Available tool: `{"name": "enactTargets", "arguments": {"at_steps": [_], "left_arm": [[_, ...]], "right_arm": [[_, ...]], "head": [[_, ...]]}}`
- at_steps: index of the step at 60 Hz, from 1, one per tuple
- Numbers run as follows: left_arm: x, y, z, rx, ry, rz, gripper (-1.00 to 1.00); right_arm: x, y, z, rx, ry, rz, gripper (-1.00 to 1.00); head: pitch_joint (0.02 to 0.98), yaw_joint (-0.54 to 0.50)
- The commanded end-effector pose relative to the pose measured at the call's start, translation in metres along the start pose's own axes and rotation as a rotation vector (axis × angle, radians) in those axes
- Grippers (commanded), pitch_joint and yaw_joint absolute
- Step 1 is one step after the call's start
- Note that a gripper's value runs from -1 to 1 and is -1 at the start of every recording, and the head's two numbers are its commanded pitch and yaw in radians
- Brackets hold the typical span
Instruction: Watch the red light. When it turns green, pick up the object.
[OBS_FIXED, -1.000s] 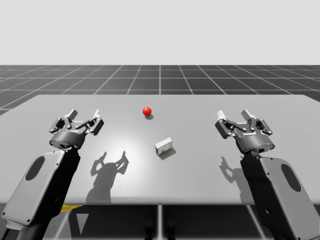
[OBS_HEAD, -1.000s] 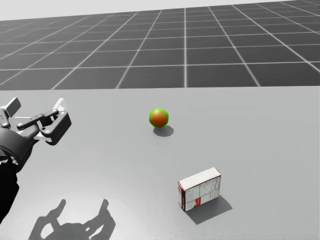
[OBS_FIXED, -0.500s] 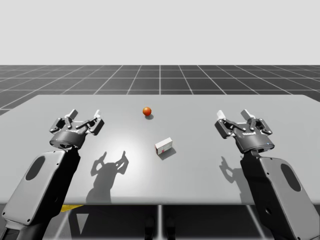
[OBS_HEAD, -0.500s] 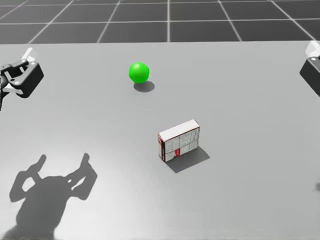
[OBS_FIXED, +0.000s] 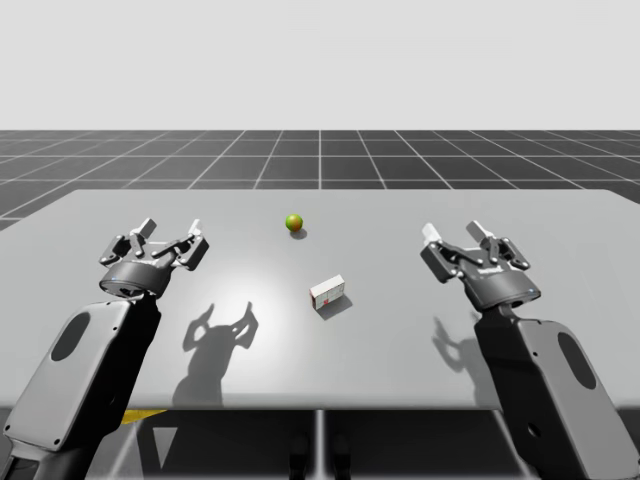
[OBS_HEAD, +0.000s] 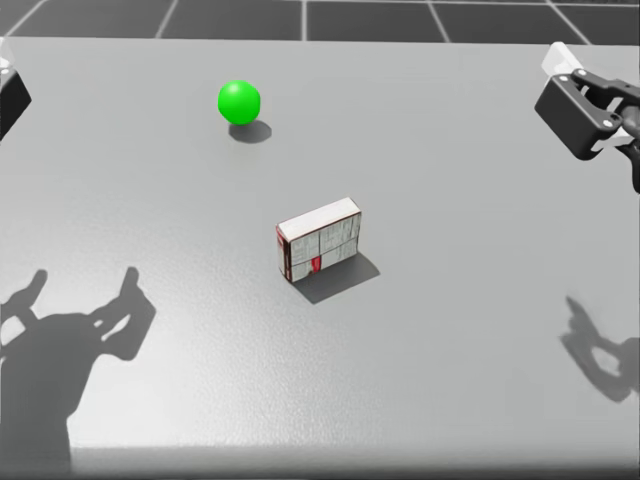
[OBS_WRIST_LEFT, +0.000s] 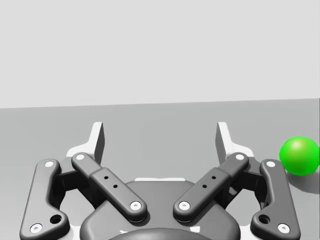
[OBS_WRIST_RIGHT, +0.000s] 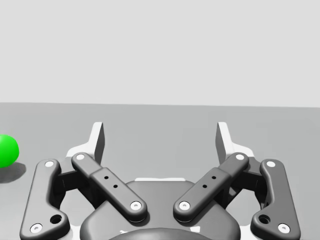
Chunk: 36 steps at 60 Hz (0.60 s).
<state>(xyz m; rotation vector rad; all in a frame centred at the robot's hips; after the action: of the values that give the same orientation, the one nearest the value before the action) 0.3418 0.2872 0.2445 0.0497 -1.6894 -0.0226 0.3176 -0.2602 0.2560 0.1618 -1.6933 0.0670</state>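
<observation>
Dark-grey fingers on the robot's left gripper (OBS_WRIST_LEFT: 160, 137) stand wide apart and empty; the right gripper (OBS_WRIST_RIGHT: 160, 137) is spread just as wide and also holds nothing; both hang above the grey table (OBS_FIXED: 400, 340), well apart from each other. In the high view, the small white box (OBS_FIXED: 328, 292) with red markings sits on the table between the two arms, untouched and turned at a slant; the left gripper is at about 10 o'clock from it and the right at about 2 o'clock, neither of them near it. The ball-shaped light (OBS_HEAD: 239, 102) rests on the table at about 11 o'clock from the box, apart from it; it shows bright green in the head view; in each wrist view it lies ahead of the gripper, off to one side and outside the span of the fingers.
</observation>
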Motion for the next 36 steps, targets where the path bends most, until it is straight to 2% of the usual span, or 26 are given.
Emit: {"name": "enactTargets", "arguments": {"at_steps": [1,3,6,12,17,19,23,28,30,36], "left_arm": [[0.0,0.0,0.001,-0.004,-0.001,0.003,-1.0],[0.0,0.0,0.0,-0.004,0.0,0.003,-1.0],[0.0,0.0,0.0,-0.004,0.0,0.002,-1.0],[0.0,-0.001,0.0,-0.006,0.001,0.0,-1.0],[-0.001,-0.001,0.0,-0.01,0.002,-0.005,-1.0],[-0.001,-0.001,-0.001,-0.01,0.003,-0.007,-1.0],[-0.001,-0.001,-0.001,-0.011,0.003,-0.009,-1.0],[-0.001,-0.002,0.0,-0.014,0.003,-0.011,-1.0],[-0.001,-0.002,0.0,-0.016,0.003,-0.012,-1.0],[-0.002,-0.003,0.0,-0.019,0.005,-0.013,-1.0]], "right_arm": [[0.0,0.019,0.008,0.102,0.028,-0.019,-1.0],[0.0,0.021,0.011,0.118,0.027,-0.006,-1.0],[-0.003,0.027,0.015,0.166,0.043,-0.024,-1.0],[-0.011,0.041,0.026,0.231,0.086,-0.03,-1.0],[-0.022,0.058,0.039,0.276,0.125,-0.057,-1.0],[-0.025,0.063,0.044,0.29,0.137,-0.059,-1.0],[-0.029,0.069,0.05,0.303,0.147,-0.046,-1.0],[-0.042,0.081,0.059,0.319,0.155,0.005,-1.0],[-0.048,0.085,0.06,0.324,0.16,0.015,-1.0],[-0.064,0.093,0.062,0.336,0.187,0.015,-1.0]], "head": [[0.82,-0.03],[0.821,-0.03],[0.822,-0.03],[0.826,-0.03],[0.828,-0.03],[0.828,-0.03],[0.828,-0.03],[0.827,-0.03],[0.827,-0.03],[0.826,-0.03]]}}
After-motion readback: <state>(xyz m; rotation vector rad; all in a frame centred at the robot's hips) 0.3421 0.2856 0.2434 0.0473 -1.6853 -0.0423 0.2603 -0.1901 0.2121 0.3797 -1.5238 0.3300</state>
